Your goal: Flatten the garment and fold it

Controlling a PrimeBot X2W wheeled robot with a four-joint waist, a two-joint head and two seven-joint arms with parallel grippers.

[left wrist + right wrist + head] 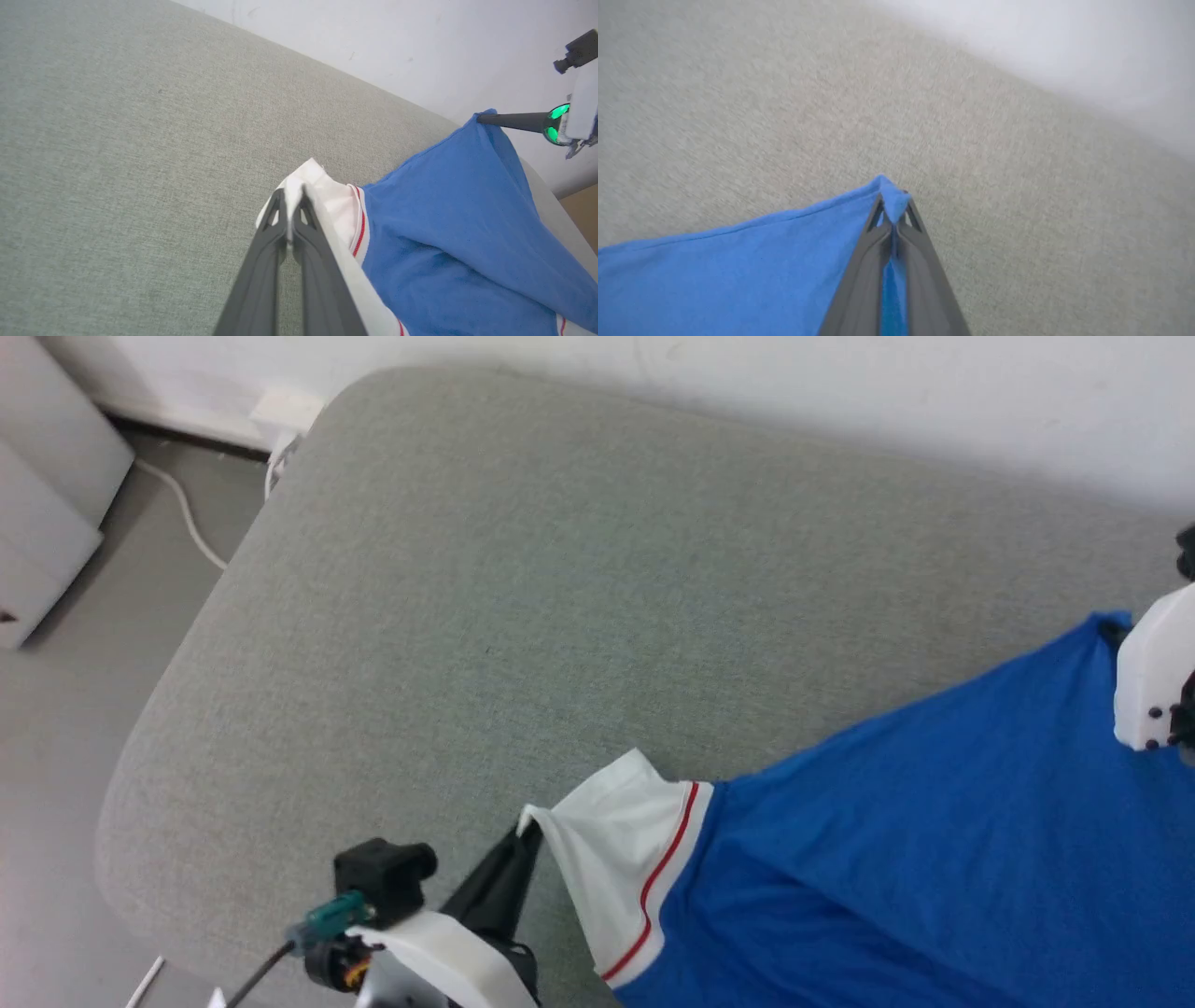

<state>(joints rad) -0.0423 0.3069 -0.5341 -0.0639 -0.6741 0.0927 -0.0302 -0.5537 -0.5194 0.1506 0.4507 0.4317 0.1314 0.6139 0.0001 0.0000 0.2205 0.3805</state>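
Closest to the head camera, at 6 o'clock, the left pincer (525, 835) is clamped shut on the tip of a white sleeve (607, 859).

Largest thing in sight is the grey fabric-topped table (523, 597), bare from 9 o'clock round to 1 o'clock, with a pale wall (840, 383) behind it. The garment (887, 821) comes next: a sheet of blue cloth stretched between 5 and 3 o'clock, its far edge drawn in a fairly straight line. It runs out of frame at 5 o'clock, so I cannot tell how much of it lies flat. Red trim (667, 859) marks where the sleeve joins the blue. At 3 o'clock the right pincer (1109, 630) is closed on a blue corner; its wrist view shows only a small nub of cloth poking past the fingertips (908, 210).

That thin bite is the main worry. If the arms spread further, the tension may pull the corner out and the blue edge would drop in a heap. The left hold is on sleeve cloth alone, so pulling hard may stretch the sleeve rather than smooth the body. And because the two grips are on unlike points, the shirt could settle skewed, leaving diagonal wrinkles before any fold.
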